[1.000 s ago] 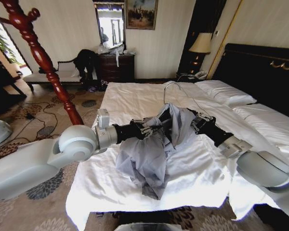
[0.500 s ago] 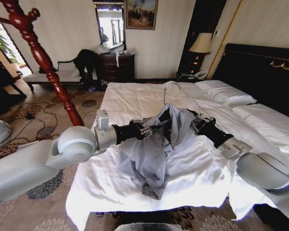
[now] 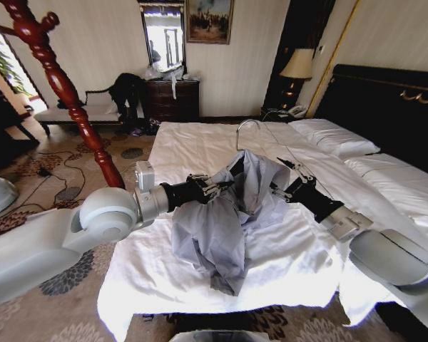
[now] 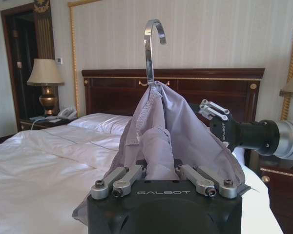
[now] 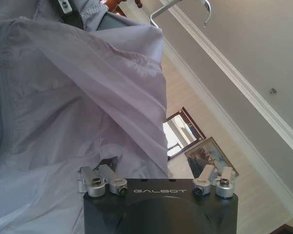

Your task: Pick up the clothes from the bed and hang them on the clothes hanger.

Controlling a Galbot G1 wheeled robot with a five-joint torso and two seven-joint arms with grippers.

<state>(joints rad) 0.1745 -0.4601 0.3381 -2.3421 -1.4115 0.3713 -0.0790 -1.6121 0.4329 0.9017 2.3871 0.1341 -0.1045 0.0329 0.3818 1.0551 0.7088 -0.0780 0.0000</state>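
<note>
Your head view took in the bed [image 3: 200, 146], white duvet running wide under both arms, black headboard along the right. Beyond the near corner stood a red-brown wooden pole [image 3: 64, 89], well apart from the work.

The clothes [image 3: 225, 214], pale grey-blue, hung in a bunched drape over the middle of the bed, the upper part lifted and peaked, the lower folds slumped onto the duvet. The shirt sat draped over the clothes hanger [image 3: 247, 128]; you could see the silver hook rising out of the collar and part of the black shoulder, the rest hidden under fabric. From your left wrist camera the hook [image 4: 154, 48] stood upright above the gathered neck.

Your left gripper [image 3: 215, 187] came in from the left at the shirt's side; its jaws were pinched on a fold of the fabric. Your right gripper [image 3: 279, 191] reached in from the right, hard against the cloth. Its jaws stood spread, with fabric lying over one side; whether it gripped anything, you could not tell.
</note>
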